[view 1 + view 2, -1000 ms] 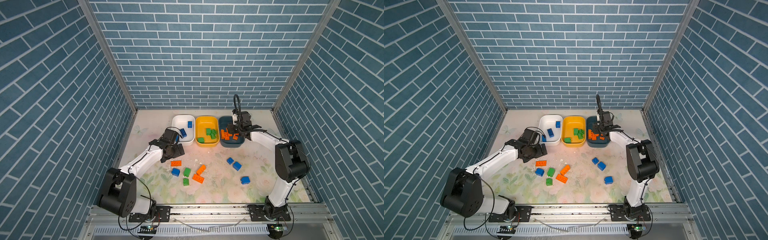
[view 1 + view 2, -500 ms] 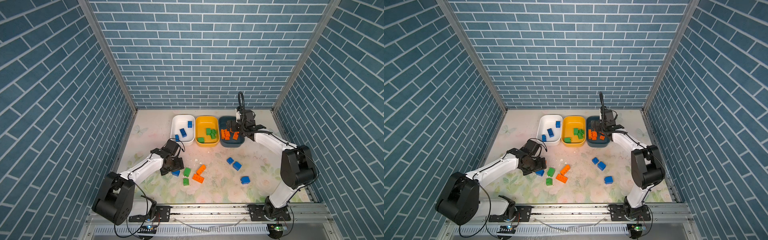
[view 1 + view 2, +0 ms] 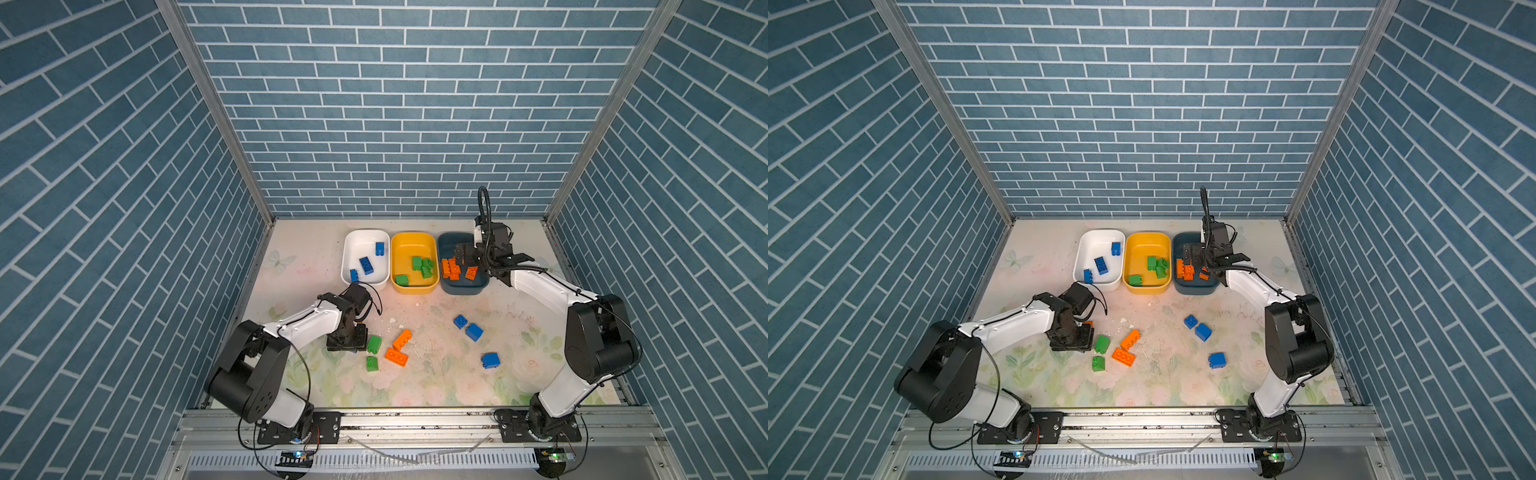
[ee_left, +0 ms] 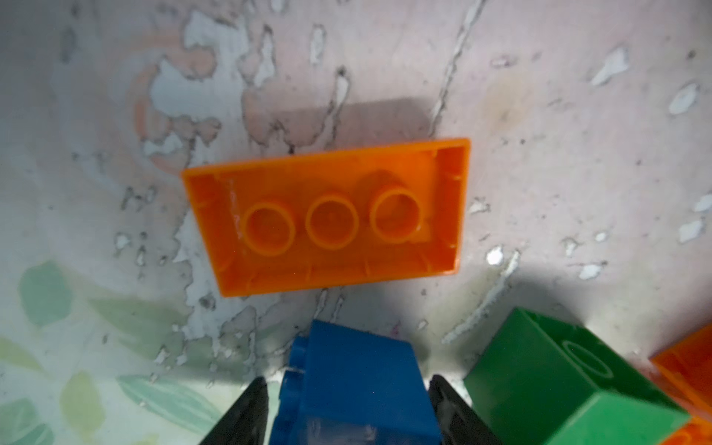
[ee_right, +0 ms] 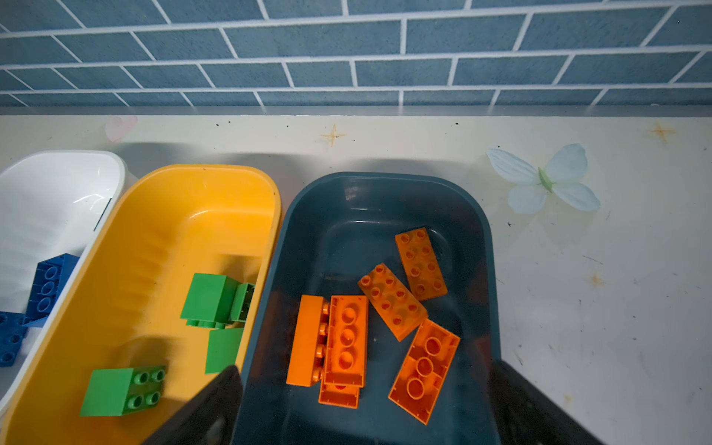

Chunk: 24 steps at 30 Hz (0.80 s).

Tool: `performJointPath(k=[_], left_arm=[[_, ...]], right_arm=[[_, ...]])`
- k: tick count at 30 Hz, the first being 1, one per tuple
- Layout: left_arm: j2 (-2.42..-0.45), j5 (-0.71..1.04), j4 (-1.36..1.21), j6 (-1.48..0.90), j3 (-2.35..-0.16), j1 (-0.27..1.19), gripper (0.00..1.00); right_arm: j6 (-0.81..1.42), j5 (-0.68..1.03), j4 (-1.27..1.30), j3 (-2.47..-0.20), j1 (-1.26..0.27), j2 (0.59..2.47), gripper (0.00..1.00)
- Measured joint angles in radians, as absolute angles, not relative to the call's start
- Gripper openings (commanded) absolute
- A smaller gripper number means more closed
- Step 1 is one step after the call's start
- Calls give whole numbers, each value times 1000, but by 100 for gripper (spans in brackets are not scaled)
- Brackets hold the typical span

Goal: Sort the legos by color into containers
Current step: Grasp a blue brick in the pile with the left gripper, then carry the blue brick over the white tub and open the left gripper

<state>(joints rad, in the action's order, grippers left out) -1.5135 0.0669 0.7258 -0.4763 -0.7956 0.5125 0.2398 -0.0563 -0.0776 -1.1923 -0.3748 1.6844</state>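
The left gripper (image 4: 347, 379) is down on the worktop (image 3: 436, 382) toward its left edge, well short of the white tub (image 3: 361, 237) at the back. Its two black fingers (image 4: 254, 408) bracket a blue brick (image 4: 362, 397) lying on its side. I cannot tell whether they are pressing on it or just flanking it.

The brick looks like light, rigid, glossy plastic. It should not deform or break, but its smooth walls could slip or twist under a shallow pinch. I would take it square across the two flat opposite faces, low and centred, clear of the studded end.

An upturned orange brick (image 4: 327, 215) lies just beyond it, and a green brick (image 4: 558, 370) sits close beside one finger, so a skewed lift may nudge them.

The right gripper (image 5: 364, 368) hangs spread wide and empty over the teal tub (image 5: 385, 177) at the back right, which holds orange bricks.
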Motion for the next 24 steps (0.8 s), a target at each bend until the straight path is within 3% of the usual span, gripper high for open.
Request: performJointPath(k=[10, 19, 24], left_arm=[[-1523, 22, 729, -463, -811, 524, 33], [-1372, -9, 720, -503, -863, 524, 30], [-1404, -36, 699, -520, -1005, 523, 30]], right_arm=[[258, -42, -56, -1137, -375, 1581, 99], [307, -39, -7, -1046, -375, 1536, 99], [331, -28, -7, -1026, -375, 1527, 99]])
